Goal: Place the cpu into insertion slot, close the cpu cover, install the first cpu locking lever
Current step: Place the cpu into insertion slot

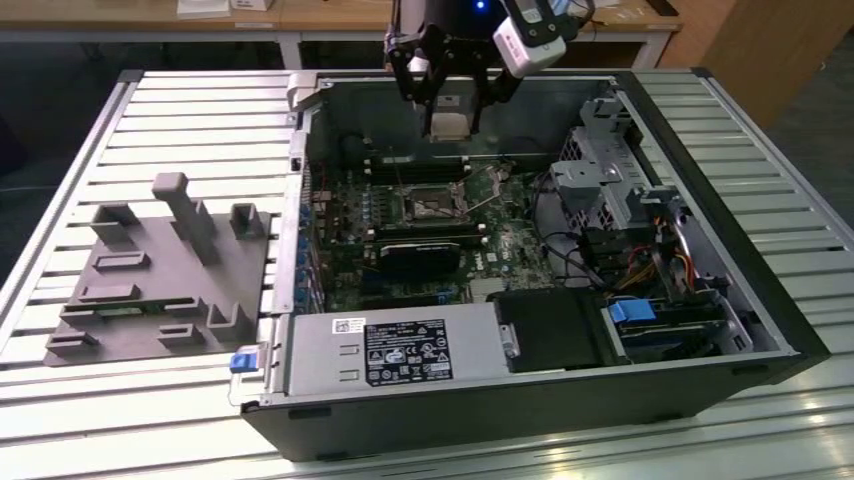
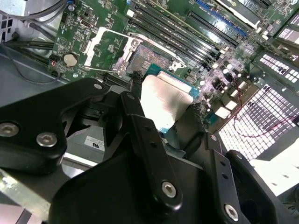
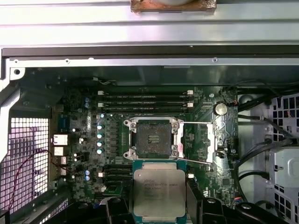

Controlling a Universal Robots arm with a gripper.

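Silver-grey cpu (image 3: pixel 159 191), faint print, in gripper (image 1: pixel 451 112), above insertion slot (image 3: pixel 153 138)

Holding the cpu (image 1: pixel 451 122) in the end effector (image 1: pixel 451 112) above the motherboard (image 1: pixel 350 215) inside the computer case (image 1: pixel 467 420) on the bench (image 1: pixel 200 110), fixture tray (image 1: pixel 160 290) beside the case on the exterior view's left.

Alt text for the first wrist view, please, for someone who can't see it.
The fingers hold the cpu, silver top toward the camera, over an open computer case, not yet in the empty socket on the green motherboard. The cpu cover stands swung open beside the socket, with memory slots nearby.
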